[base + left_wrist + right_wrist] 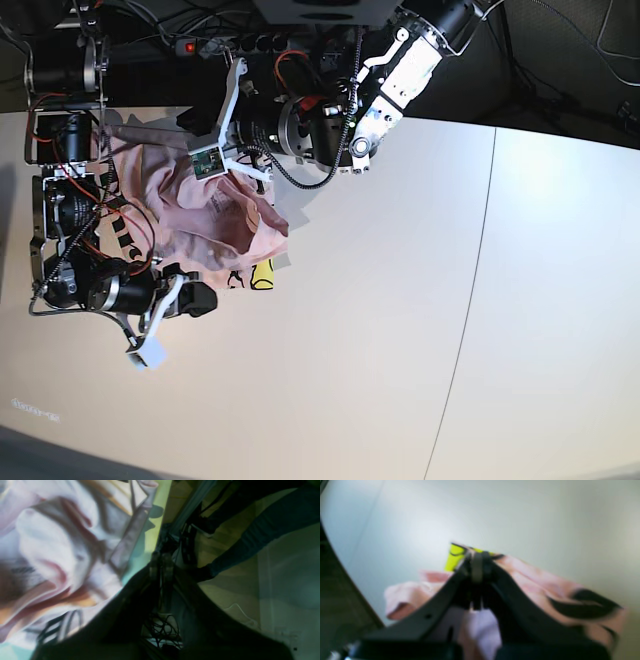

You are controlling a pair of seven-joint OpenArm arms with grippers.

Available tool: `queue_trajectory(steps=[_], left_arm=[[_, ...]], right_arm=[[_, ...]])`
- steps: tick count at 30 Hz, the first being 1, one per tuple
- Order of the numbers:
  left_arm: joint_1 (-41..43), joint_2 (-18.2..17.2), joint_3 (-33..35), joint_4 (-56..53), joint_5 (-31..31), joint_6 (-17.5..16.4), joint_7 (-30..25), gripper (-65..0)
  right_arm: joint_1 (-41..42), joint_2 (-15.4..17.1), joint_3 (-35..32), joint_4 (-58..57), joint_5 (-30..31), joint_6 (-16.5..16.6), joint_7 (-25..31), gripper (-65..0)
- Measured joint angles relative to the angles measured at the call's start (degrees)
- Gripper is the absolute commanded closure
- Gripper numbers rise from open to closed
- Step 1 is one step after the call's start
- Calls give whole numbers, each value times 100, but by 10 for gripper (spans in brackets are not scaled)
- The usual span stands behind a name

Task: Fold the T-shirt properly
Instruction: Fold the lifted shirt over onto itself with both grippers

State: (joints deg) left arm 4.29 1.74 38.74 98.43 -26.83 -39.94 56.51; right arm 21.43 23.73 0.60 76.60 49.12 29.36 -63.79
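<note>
Lying bunched at the table's [400, 300] far left corner between both arms, T-shirt [205, 215] rumpled, print partly up. Right tool [476, 563] shut, with no hem of the T-shirt in it; left tool [161, 563] apparently closed, on cloth or not, cannot tell. Better to lift slowly, draw the edges apart, spread flat before folding.

The T-shirt [205, 215] is showing as soft matt pink cloth, creasing in loose folds, its black and yellow print [456, 556] lying flat and unshiny. The table [400, 330] is looking smooth, pale, faintly satin. Both grippers' fingers [440, 602] are reading as dark matt plastic.
</note>
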Motion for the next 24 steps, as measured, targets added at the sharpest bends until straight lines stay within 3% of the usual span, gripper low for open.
queue_trajectory(steps=[3,7,9,14,18,24], left_arm=[[-2,-114,-376,0,-188,2,-83,-33],[0,-155,-789,0,-267,2,-107,-264],[-2,-151,-905,0,-262,2,-236,-344],[33,-122,-916,-9,-59,68,-614,-359],[42,-114,-916,-348,149,382,-802,-390],[44,-111,-918,-584,356,415,-946,-390]], right_arm=[[17,393,79,2,-232,0,160,0],[9,750,81,-109,-387,0,155,0],[20,925,76,-317,-374,0,232,0],[13,1272,76,-1032,-533,0,522,0],[17,1244,76,-1366,-531,0,527,0],[13,1244,76,-1502,-597,0,595,0]])
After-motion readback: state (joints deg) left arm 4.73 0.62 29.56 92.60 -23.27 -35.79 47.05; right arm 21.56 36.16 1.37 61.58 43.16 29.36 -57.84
